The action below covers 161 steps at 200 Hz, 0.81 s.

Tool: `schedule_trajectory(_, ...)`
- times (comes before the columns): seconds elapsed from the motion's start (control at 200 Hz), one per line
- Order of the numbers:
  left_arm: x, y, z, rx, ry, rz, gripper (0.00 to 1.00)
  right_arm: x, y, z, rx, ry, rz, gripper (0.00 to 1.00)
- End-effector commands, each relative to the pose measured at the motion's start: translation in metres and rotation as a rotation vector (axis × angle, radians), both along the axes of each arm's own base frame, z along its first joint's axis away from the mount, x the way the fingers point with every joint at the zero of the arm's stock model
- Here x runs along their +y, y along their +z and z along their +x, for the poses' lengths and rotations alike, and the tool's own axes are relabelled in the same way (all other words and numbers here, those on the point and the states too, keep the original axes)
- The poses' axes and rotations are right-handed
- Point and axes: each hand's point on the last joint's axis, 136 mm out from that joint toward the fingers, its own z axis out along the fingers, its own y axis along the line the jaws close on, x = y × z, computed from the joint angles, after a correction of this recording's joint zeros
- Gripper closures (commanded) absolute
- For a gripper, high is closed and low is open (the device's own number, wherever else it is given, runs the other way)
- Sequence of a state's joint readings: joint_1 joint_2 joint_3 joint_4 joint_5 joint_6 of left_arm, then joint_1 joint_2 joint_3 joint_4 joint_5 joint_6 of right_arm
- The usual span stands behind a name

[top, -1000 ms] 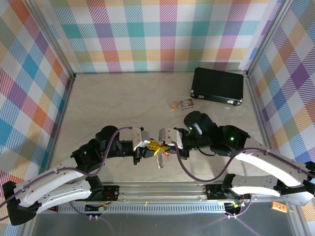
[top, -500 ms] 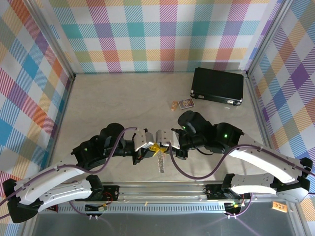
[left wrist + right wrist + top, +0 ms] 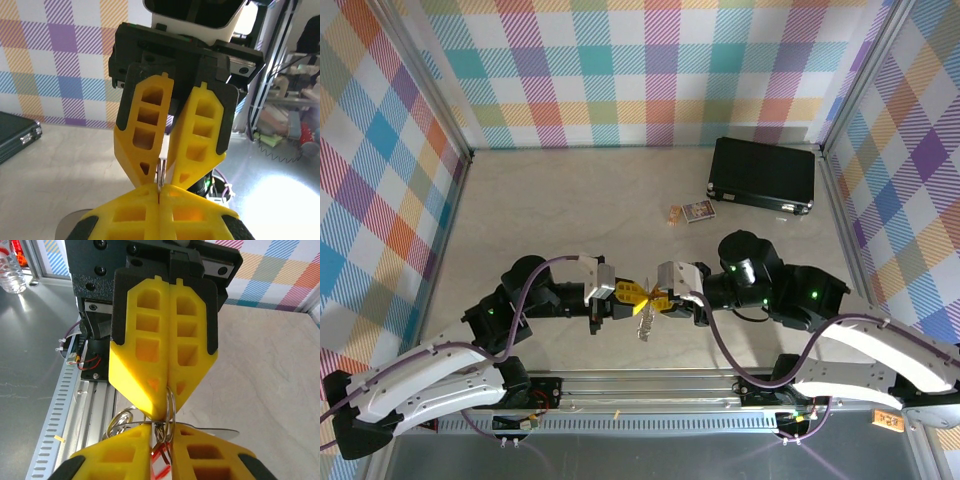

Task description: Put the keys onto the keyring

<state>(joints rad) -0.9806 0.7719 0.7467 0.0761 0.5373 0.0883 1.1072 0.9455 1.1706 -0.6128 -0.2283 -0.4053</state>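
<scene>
Where the two grippers meet tip to tip, the keyring [image 3: 642,322] hangs from the fingertips, well apart from the black case [image 3: 763,174] and off the case's near-left corner. In the top view its long axis runs from the fingertips toward the near edge of the table [image 3: 570,210], away from the case. In the right wrist view its silver loops [image 3: 169,399] stand nearly edge-on, with further wire loops trailing to one side. Of the key [image 3: 159,462], only a red-and-white tag portion shows, so which way it points cannot be told. A small printed card [image 3: 698,211] lies flat on the table just beside the case's left end; both case and card are well apart from the grippers. The left gripper [image 3: 630,295] has its fingers [image 3: 145,360] pressed together, pinching the keyring at their tips. The right gripper [image 3: 656,299] has its fingers [image 3: 145,130] converging to a narrow V, closing at the tips on the keyring's loops; a thin metal edge shows between them in the left wrist view.
</scene>
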Motion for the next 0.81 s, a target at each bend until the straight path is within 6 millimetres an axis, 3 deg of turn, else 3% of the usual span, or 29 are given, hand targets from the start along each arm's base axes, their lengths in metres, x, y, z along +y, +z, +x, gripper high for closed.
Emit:
schedule_trajectory(0.0, -0.002, 0.035, -0.009, -0.049, -0.061, -0.157, 1.0, 0.004, 0.01, -0.009, 0.006, 0.042, 0.063, 0.89)
schedule_trajectory(0.125, -0.005, 0.032, -0.007, -0.034, -0.059, -0.154, 1.0, 0.002, 0.012, -0.009, -0.008, 0.043, 0.068, 1.0)
schedule_trajectory(0.265, -0.002, 0.017, 0.004, -0.049, 0.02, -0.06, 1.0, -0.001, 0.006, -0.002, -0.036, 0.014, 0.03, 1.0)
schedule_trajectory(0.37, 0.004, 0.004, 0.013, -0.074, 0.087, 0.061, 0.87, -0.001, -0.005, 0.005, -0.044, -0.011, -0.046, 1.0)
schedule_trajectory(0.55, 0.01, -0.014, 0.02, -0.088, 0.124, 0.202, 0.79, 0.005, -0.024, 0.016, -0.031, -0.035, -0.16, 1.0)
schedule_trajectory(0.67, 0.008, -0.017, 0.021, -0.086, 0.119, 0.213, 0.88, 0.009, -0.032, 0.014, -0.016, -0.021, -0.19, 1.0)
schedule_trajectory(0.8, 0.007, -0.017, 0.021, -0.084, 0.116, 0.21, 0.88, 0.009, -0.032, 0.011, -0.009, -0.012, -0.195, 1.0)
